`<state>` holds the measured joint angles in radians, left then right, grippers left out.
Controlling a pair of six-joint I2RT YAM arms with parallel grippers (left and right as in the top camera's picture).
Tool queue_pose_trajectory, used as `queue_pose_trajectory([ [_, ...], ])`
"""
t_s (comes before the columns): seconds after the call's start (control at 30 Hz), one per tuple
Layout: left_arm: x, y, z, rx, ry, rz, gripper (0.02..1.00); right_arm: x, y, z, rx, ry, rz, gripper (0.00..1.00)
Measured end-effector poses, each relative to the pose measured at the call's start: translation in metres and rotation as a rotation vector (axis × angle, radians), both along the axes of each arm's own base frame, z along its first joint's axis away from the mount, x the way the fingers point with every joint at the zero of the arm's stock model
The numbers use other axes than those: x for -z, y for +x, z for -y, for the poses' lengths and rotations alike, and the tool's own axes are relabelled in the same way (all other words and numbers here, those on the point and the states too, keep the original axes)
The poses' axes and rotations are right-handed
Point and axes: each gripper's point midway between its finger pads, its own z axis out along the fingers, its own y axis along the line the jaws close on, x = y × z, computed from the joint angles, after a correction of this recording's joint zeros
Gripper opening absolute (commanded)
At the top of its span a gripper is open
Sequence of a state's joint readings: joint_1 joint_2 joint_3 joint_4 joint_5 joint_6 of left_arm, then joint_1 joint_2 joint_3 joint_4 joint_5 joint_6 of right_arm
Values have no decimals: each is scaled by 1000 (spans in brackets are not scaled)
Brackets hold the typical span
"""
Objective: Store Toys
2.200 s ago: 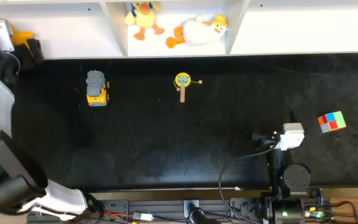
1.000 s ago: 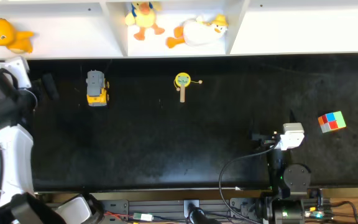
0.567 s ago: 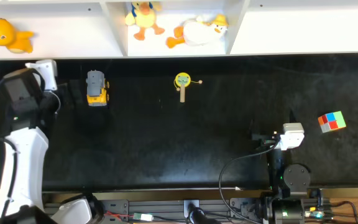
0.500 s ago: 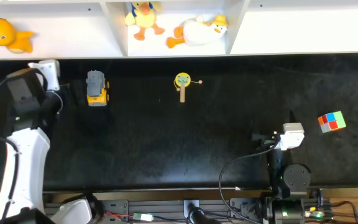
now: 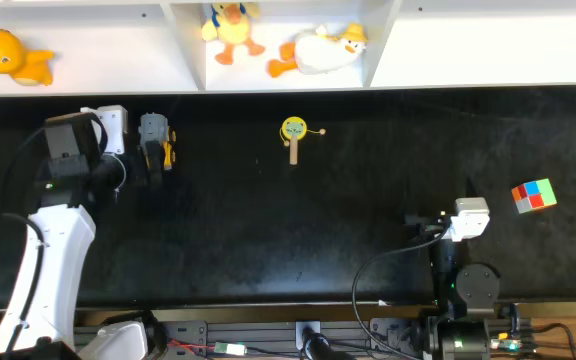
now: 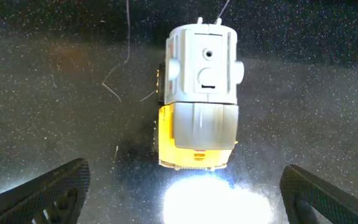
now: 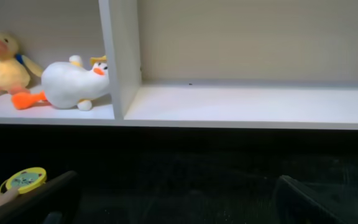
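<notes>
Three plush ducks (image 5: 323,48), one toy truck (image 5: 154,130), one rattle drum (image 5: 294,130), one colour cube (image 5: 533,195)

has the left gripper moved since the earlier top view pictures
Yes. The left gripper has swung rightward in the top view, from the left shelf compartment up to the grey and yellow toy truck, which has not shifted.
</notes>
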<state>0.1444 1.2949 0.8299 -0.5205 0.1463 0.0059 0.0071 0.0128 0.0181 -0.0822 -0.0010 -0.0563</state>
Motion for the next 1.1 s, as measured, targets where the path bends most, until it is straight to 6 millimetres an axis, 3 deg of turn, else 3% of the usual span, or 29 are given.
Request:
queue_pose_trajectory([
  [0.43, 17, 5, 28, 82, 60, -42, 998, 0, 0, 0, 0, 0, 0, 996],
  [0.87, 28, 8, 16, 20, 123, -69, 998, 0, 0, 0, 0, 0, 0, 996],
  [1.1, 25, 14, 14, 8, 128, -44, 969, 0, 0, 0, 0, 0, 0, 996],
])
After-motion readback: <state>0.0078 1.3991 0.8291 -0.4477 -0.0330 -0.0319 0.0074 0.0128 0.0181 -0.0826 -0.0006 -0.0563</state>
